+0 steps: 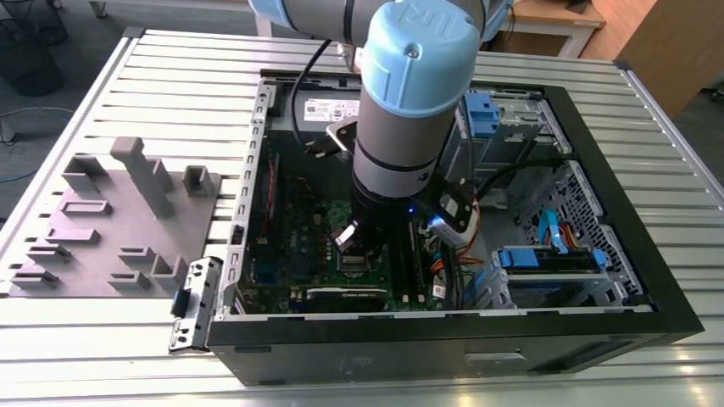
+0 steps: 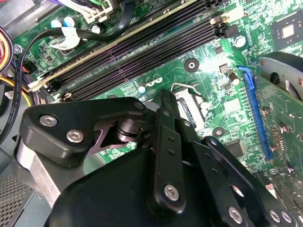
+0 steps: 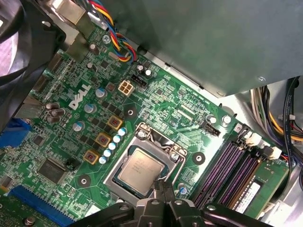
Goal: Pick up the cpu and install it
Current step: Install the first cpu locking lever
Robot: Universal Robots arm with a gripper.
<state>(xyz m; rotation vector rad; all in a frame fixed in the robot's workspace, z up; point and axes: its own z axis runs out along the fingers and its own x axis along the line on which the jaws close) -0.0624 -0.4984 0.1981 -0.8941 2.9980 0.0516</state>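
The cpu [image 3: 139, 170], a silvery-grey square chip, lies flat inside the metal-framed socket [image 3: 154, 137] on the green motherboard [image 3: 165, 99]. In the first wrist view my gripper [image 3: 164, 189] hovers at the chip's near corner, its two thin black fingertips pressed together with nothing between them. In the second wrist view the black finger linkage [image 2: 165, 142] covers most of the socket [image 2: 187, 101], so the chip is hidden there. In the exterior view the arm reaches down into the open PC case [image 1: 633, 254], with the gripper [image 1: 353, 253] low over the board.
Purple RAM slots [image 3: 232, 165] run beside the socket. A grey power supply box [image 3: 213, 38] and coloured cables [image 3: 113, 38] stand close by. A blue expansion slot [image 2: 253, 109] and a card with a fan [image 2: 284, 71] lie to one side. A grey fixture block [image 1: 114, 220] sits on the table at the exterior view's left.
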